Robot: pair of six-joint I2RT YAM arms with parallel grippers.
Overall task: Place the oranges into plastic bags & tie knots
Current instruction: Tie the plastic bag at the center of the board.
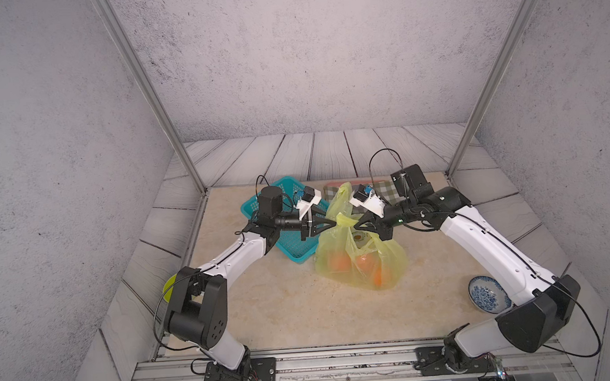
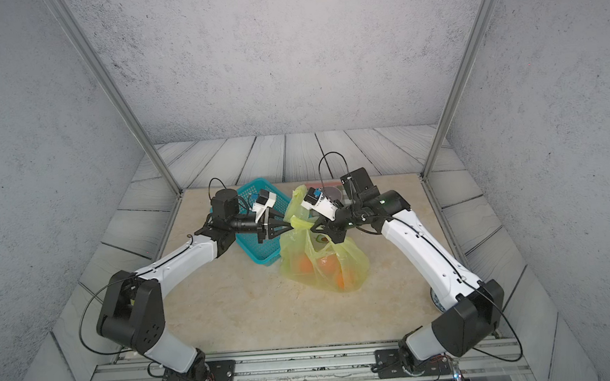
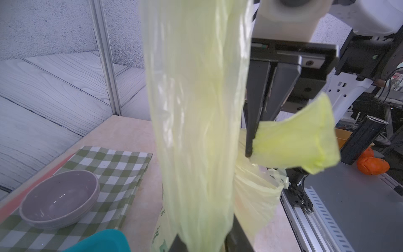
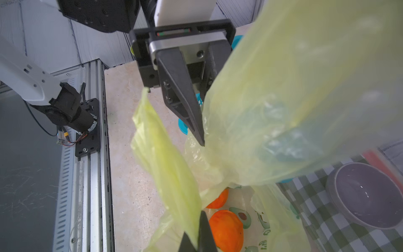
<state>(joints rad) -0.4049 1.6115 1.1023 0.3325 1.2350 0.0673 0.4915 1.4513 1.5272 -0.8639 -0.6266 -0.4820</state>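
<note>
Bag (image 1: 391,262) sits mid-counter (image 1: 285,308). Three oranges (image 1: 365,264) are down inside it, mouth untied, no knot visible. Both pincers meet tip to tip right above it.

The right pincer (image 4: 196,236) is clamped on the short handle (image 4: 157,148). That strip's end sticks out past the tips on the left arm's side, close by the left pincer (image 1: 334,225).

The left one is narrow, with fingers (image 3: 236,236) beside the tall handle (image 3: 196,109). Can't tell whether it's gripped, or how firmly. The tall handle stands up from the tips, long axis near vertical, on the far side of the short one.

Key relation: the handles cross just between the two sets of tips, short one lying low on the near side, tall one upright behind it.

My read:
- This is the first wrap of the tie.
- The short handle's loose end is nearer the left pincer, so the left would have to leave the tall handle to take it.
- The film is slack and could slip.

Teal basket (image 1: 285,243) sits just beside the bag on the left arm's side. Watch that arm's clearance.
</note>
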